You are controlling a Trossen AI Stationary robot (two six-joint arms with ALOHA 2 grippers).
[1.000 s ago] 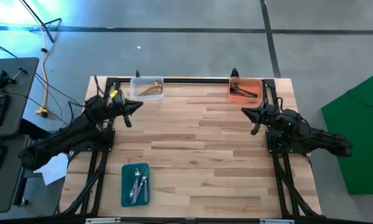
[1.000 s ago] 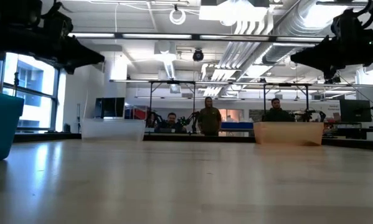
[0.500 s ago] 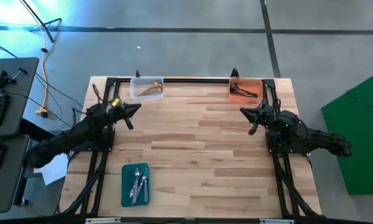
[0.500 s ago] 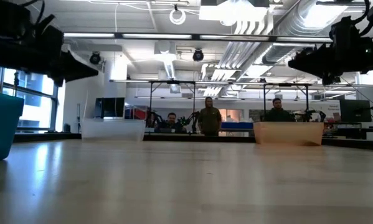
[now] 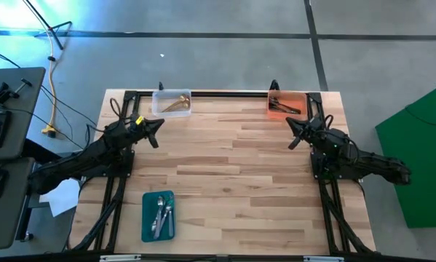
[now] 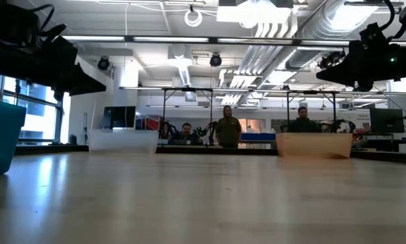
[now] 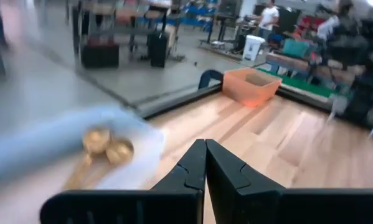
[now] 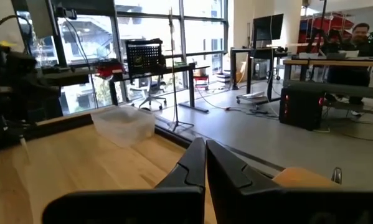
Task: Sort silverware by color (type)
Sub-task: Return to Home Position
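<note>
A: High view, where's the silverware?
B: All in trays. Gold spoons [image 5: 177,104] in the clear tray [image 5: 156,102], far-left corner of the desk [image 5: 225,175]. Black spoons [image 5: 284,108] in the orange tray [image 5: 270,109], far-right corner. Silver spoons [image 5: 161,215] in the teal tray [image 5: 146,218], near edge, left of centre.
A: Arms?
B: Left gripper [image 5: 157,125] hangs over the desk's left side, just near-side of the clear tray, pointing inward. Right gripper [image 5: 291,129] is over the right side, just near-side of the orange tray, also pointing inward. The two are well apart. Can't tell the jaws from up here.
A: Low view?
B: Teal tray wall at the left edge, clear tray [image 6: 123,141] & orange tray [image 6: 314,145] at the back, people [image 6: 226,130] in the room behind. Left gripper [image 6: 87,83] shows top left, right gripper [image 6: 331,66] top right, both well above the wood.
A: L wrist view?
B: Jaws clenched, tip to tip. Beyond them the clear tray, blurred, w/ gold spoon bowls [image 7: 108,147] showing. Orange tray [image 7: 251,87] sits farther across the desk, w/ the right arm [image 7: 360,68] near it.
A: R wrist view?
B: Same: jaws clenched, tips touching. Clear tray [image 8: 124,124] lies across the desk, an orange rim [image 8: 298,177] is close by, and the left arm [image 8: 5,93] is farther off.
</note>
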